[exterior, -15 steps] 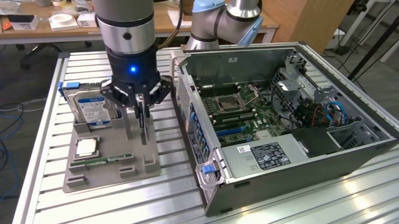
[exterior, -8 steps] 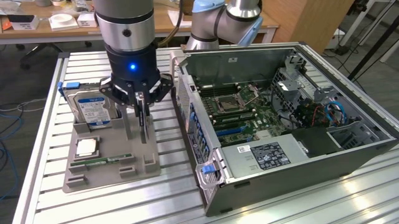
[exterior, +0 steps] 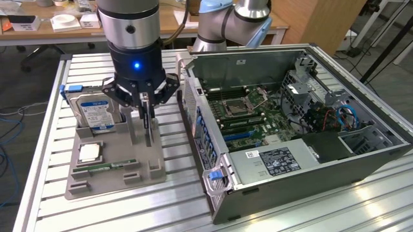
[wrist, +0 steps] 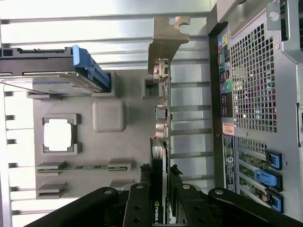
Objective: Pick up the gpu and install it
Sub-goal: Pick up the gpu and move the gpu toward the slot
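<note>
Exterior view: nearest, a grey moulded holder tray point(exterior: 110, 186). Over it the gpu point(exterior: 150, 130), a slim near-black circuit card with silver bracket, stood on edge, at the exterior view's left of the open grey computer case point(exterior: 310, 193). Judged light, stiff, fragile; pinch flat faces near top. Black gripper point(exterior: 148, 107) clamped its upper edge.

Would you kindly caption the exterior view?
Gripper, jaws closed on the upright gpu, at the grey tray beside the open case.

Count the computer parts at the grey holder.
4: the hard drive upright at the far end, the processor flat in the middle, the green memory stick nearer the camera, and the gpu upright in the gripper, fingers shut on it. None seem hidden.
</note>
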Robot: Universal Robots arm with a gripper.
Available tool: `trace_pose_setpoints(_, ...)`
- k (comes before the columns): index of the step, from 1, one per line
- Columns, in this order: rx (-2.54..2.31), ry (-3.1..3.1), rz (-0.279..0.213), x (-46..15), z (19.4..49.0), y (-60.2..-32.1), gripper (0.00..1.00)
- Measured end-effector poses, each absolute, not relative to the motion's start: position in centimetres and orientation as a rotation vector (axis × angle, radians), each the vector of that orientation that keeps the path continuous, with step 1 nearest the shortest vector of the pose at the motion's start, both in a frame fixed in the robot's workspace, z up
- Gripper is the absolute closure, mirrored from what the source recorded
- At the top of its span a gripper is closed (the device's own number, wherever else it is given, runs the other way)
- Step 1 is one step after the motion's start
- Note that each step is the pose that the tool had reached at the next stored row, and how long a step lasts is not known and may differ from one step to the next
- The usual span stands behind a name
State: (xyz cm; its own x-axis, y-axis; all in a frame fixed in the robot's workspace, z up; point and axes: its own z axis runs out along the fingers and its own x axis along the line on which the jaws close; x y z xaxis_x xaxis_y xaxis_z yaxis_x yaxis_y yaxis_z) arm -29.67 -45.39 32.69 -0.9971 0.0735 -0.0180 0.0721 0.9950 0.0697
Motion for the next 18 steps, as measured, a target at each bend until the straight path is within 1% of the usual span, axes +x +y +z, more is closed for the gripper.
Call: trace_pose_setpoints(18,0.114,3.117,0.109,-29.7,34.2,-45.4,0.74)
